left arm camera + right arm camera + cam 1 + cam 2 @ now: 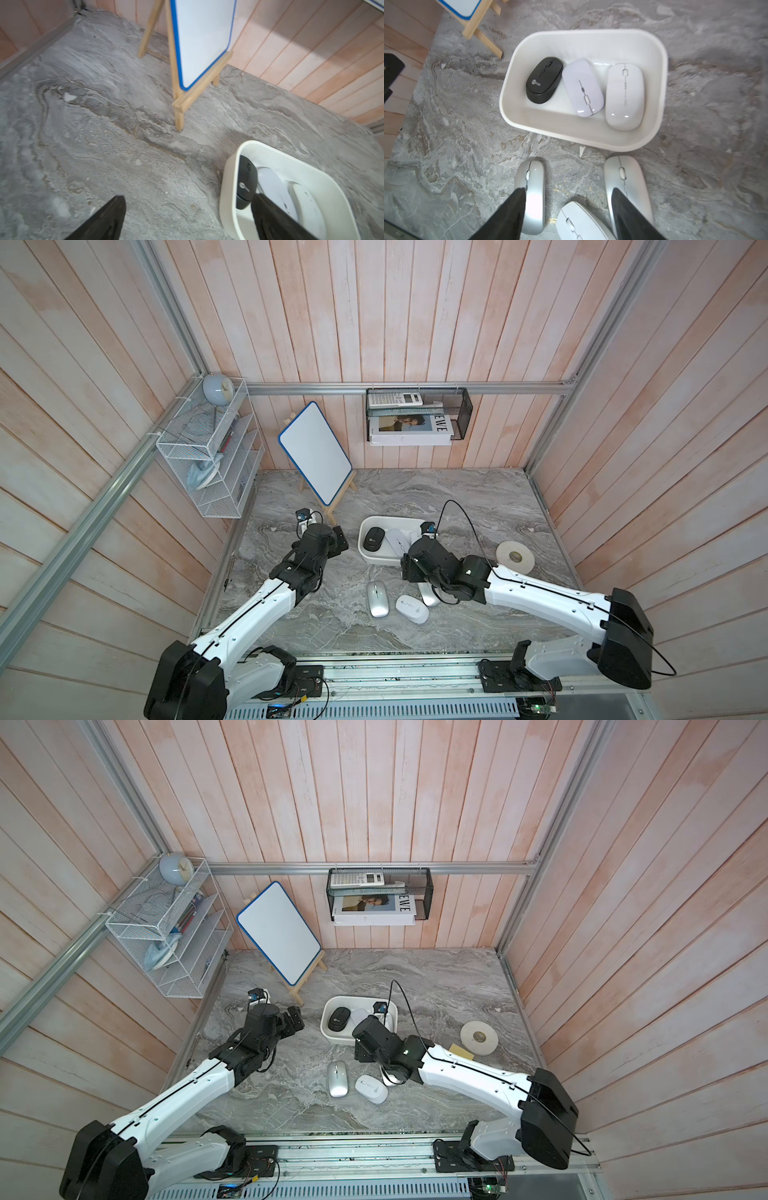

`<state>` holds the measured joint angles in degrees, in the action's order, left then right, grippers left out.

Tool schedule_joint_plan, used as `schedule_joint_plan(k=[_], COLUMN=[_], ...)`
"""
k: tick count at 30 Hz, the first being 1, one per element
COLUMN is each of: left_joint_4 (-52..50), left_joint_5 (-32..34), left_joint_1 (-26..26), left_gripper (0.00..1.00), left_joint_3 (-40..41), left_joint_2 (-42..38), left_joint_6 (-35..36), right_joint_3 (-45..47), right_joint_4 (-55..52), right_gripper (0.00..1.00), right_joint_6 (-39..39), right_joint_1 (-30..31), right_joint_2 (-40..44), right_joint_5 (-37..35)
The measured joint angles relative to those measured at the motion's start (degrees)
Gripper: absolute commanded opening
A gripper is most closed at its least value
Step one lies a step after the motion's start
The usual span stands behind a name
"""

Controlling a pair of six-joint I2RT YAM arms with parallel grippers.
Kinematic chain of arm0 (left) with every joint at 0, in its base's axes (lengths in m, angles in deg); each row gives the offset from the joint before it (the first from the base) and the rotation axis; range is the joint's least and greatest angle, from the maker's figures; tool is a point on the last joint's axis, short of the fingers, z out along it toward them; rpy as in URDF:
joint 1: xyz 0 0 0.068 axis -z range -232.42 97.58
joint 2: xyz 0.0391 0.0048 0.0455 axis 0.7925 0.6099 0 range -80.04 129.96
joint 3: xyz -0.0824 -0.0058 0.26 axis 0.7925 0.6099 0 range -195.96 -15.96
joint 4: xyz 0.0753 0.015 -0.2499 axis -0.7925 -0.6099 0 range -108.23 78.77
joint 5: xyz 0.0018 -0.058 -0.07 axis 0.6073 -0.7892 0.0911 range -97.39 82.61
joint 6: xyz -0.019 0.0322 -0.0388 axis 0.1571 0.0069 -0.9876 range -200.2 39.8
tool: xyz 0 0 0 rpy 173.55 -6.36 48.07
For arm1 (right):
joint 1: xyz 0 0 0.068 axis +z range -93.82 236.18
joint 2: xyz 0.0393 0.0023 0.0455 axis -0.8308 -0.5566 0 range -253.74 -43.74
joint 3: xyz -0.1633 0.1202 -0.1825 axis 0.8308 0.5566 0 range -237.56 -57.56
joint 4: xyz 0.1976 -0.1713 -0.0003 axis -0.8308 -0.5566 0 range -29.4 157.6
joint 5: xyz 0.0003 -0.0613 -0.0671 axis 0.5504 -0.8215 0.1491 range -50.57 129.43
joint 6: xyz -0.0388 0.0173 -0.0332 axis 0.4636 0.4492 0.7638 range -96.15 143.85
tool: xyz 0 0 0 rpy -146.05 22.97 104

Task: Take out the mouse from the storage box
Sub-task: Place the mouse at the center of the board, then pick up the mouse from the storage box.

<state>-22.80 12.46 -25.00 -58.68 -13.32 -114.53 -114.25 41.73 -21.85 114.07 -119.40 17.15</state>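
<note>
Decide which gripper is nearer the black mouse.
Left. The left gripper hovers just outside the box, beside the black mouse; the right gripper hangs over the three mice on the table.

The grey marble tabletop (457,497) bore the white storage box (566,128). Before it lay a silver mouse (377,598), a white mouse (412,608) and a second silver mouse (627,176). Behind-left stood an easel whiteboard (316,452). To its right lay a tape roll (515,557) and perhaps a tan notepad (460,1052).

I read one text for certain: "EWE", dark capitals on the cover of the white book (409,429) in the black mesh basket (461,414) (legible in both top views). The black mouse (545,80) bears a round white logo that is too blurred to read. The key markings on the calculator (397,399) are too small to read.
</note>
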Motion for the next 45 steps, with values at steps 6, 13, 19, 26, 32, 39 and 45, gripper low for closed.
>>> schedule_joint_plan(k=[6,13,19,26,32,39,45], left_joint_4=[-4.74,-10.6,-15.06,-15.93,-13.86,-9.66,-6.38], left_joint_5=[-1.57,-1.57,-1.42,-0.42,1.38,5.49,8.09], left_joint_1=[7.61,12.33,14.45,14.93,14.93,14.91,13.42], left_gripper=[1.0,0.99,0.99,0.99,0.99,1.0,1.0], left_joint_3=[-8.35,-16.94,-24.06,-24.06,-18.88,-11.32,-4.59], left_joint_2=[7.17,16.04,22.36,22.49,17.53,8.0,1.4], left_joint_6=[-1.77,-3.19,-2.01,-1.14,-0.37,1.18,2.86], right_joint_3=[3.48,8.0,9.35,7.21,-2.71,-15.41,-25.62], right_joint_4=[-2.43,-3.61,-3.76,-4.61,-6.01,-9.33,-14.19], right_gripper=[0.72,0.73,0.74,0.75,0.75,0.75,0.74], right_joint_6=[3.89,7.06,9.64,12.35,14.03,14.93,15.76], right_joint_1=[-5.01,-9.51,-12.63,-15.08,-15.61,-15.78,-16.04], right_joint_2=[5.14,9.38,11.19,6.82,-3.98,-18.1,-29.42], right_joint_5=[-2.75,-2.21,-0.46,1.86,3.06,3.26,3.54])
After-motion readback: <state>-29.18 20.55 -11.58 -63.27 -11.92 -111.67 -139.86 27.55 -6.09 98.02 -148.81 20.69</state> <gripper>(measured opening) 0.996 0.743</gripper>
